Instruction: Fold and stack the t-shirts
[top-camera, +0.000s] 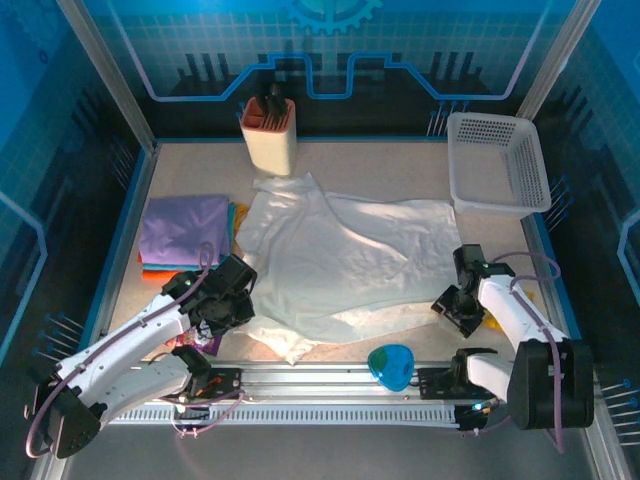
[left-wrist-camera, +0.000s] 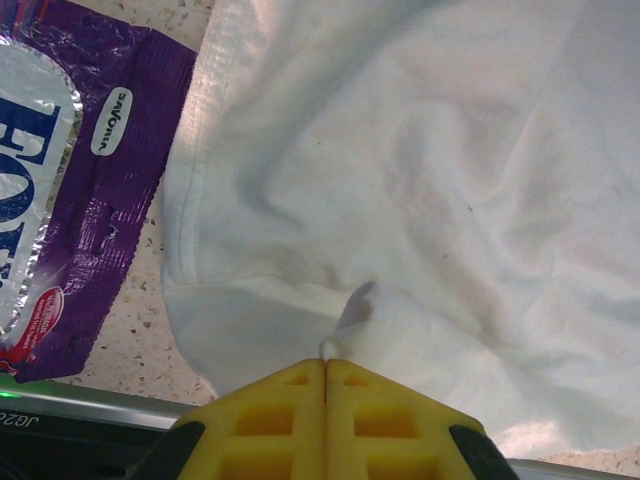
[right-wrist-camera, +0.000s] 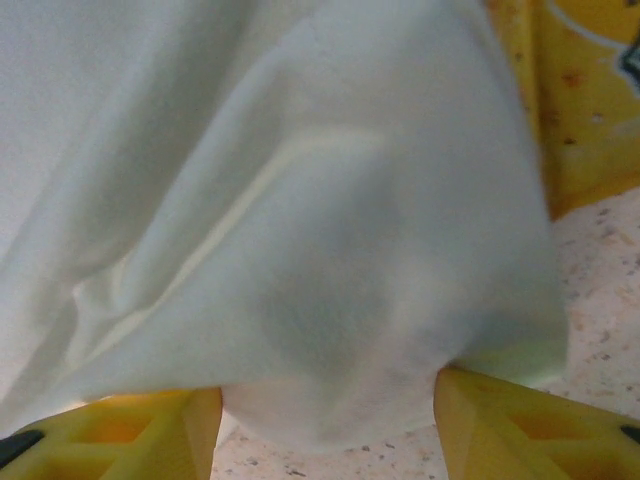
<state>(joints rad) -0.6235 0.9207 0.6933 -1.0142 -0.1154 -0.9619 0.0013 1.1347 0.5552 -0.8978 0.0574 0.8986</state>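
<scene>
Oval label (left-wrist-camera: 118, 122) on purple snack packet (left-wrist-camera: 120, 230): seems "Savoria", not sure.
Big blue letters (left-wrist-camera: 25, 150) on same packet: "FO", rest cut off.

- You are seeing cool, blue-tinged light falling from above, brightening the white t-shirt (top-camera: 350, 260) across its middle.
- Foil on your snack packet (left-wrist-camera: 80, 180) is glaring.
- Your right wrist view is blurring close-up.

left gripper (left-wrist-camera: 325, 362): clamped tight on the white t-shirt (left-wrist-camera: 420, 180), at its near-left hem
right gripper (right-wrist-camera: 328, 400): jaws apart, straddling its near-right edge
</scene>
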